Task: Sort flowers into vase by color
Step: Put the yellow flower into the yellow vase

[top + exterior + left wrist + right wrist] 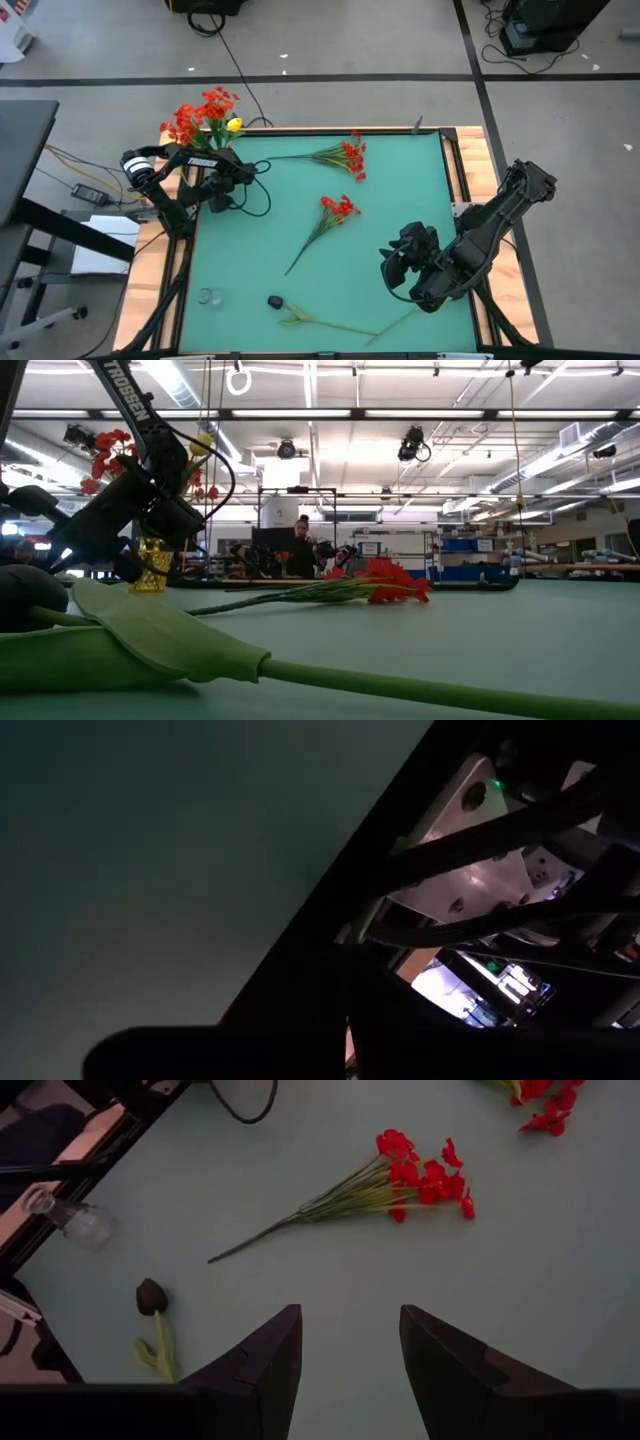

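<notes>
Left arm [175, 185] lies low along the left edge of the green table [400, 220], folded near the far left corner, forearm reaching inward. Left gripper [240, 172] is clenched shut, empty as far as the high view shows. In the low view it sits just to the left of the vase [151, 568]. The left wrist view shows only table surface and frame parts.

The vase stands at the far left corner; in the low view it looks golden yellow and squat. It holds red sprays [200, 115] and one yellow tulip head [234, 125], all upright above the left arm.

A small clear glass item [207, 296] rests near the left edge toward the near left corner.

A dark-headed tulip [276, 301] lies by the near edge, left of centre, with its green stem and leaf [330, 324] running rightward along that edge. The low view has this leaf close in the foreground.

A red spray [338, 208] lies at the table's centre, blossoms toward the far right, stem pointing to the near left. A second red spray [348, 155] lies near the far edge, right of centre, stem pointing left.

Right arm [500, 215] enters from the right edge, angled toward the near side. Right gripper [350, 1350] hovers over the near right area, fingers [262, 1365] spread apart and holding nothing, facing the centre spray.
</notes>
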Available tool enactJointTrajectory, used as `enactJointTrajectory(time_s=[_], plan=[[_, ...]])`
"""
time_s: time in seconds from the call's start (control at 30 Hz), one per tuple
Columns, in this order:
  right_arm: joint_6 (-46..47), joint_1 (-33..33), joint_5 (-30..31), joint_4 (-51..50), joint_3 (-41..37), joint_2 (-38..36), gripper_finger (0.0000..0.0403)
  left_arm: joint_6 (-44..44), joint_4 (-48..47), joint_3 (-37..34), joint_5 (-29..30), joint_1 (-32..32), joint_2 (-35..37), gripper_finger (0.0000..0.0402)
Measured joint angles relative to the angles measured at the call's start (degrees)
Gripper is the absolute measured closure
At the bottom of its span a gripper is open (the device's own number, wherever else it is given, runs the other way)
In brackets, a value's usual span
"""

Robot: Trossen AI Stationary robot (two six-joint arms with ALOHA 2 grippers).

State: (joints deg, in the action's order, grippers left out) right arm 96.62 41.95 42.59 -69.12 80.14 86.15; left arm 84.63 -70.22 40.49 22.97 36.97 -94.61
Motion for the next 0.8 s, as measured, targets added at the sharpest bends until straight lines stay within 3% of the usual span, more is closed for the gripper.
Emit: enactJointTrajectory(time_s=[0.37,0.63,0.8], plan=[[0.76,0.00,0.35,0.18,0.00,0.00,0.0224,-4.39,1.03,0.54,3.35,-0.22,1.46,0.0400],[0.76,-0.02,0.44,-0.02,0.00,0.00,0.0224,-7.59,0.80,3.41,-2.76,-1.82,5.93,0.0400],[0.96,-0.02,-0.07,0.02,0.00,0.00,0.0224,-8.83,-1.67,6.38,-7.57,-6.64,8.02,0.0401]])
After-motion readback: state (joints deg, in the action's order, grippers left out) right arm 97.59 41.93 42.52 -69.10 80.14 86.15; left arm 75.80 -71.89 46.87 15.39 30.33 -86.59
